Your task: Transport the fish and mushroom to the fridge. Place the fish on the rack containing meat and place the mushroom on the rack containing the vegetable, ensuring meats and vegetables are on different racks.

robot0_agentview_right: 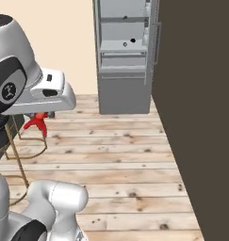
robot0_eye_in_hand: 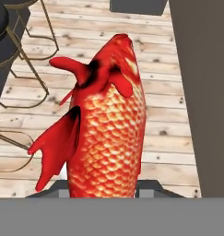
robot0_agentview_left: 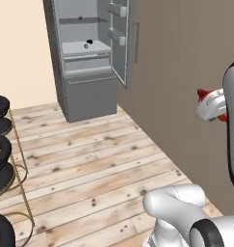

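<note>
Your two base views look forward and down from behind the arm, left and right, both sharing the far open fridge [robot0_agentview_left: 89, 58] and plank floor [robot0_agentview_left: 89, 159]. Your hand view looks down along the gripper, very close on the fish [robot0_eye_in_hand: 106, 124], with floor beyond.

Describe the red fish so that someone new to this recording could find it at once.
Start at the tall grey fridge standing open at the far end of the plank floor, then come back to the white robot arm's gripper in the foreground. The bright red, orange-scaled fish is clamped roughly level in its jaws. Nothing else nearby is red: the stools are black and brass.
</note>
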Controlling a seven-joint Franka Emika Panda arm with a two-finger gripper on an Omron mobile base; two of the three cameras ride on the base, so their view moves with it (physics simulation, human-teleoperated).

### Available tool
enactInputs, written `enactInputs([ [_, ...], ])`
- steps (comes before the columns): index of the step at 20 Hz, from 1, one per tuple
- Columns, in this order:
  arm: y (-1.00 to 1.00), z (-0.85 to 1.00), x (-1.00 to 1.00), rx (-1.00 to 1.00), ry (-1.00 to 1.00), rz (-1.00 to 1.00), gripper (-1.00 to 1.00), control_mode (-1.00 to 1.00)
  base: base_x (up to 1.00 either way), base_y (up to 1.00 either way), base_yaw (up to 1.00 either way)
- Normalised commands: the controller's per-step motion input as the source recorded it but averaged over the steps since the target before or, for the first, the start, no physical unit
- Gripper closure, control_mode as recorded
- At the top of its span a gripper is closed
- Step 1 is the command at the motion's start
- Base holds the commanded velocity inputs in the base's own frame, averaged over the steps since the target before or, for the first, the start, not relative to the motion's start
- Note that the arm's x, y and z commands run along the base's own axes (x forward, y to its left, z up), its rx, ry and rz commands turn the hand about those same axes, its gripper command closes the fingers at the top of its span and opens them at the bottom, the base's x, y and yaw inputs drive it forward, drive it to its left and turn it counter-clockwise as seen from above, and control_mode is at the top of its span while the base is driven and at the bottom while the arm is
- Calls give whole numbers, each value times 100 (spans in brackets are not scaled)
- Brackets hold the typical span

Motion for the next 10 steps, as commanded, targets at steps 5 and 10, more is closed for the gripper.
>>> enactInputs([
  [5,0,0,0,0,0,0,100,100,100,53,-8],
  [10,0,0,0,0,0,0,100,100,100,37,-5],
])
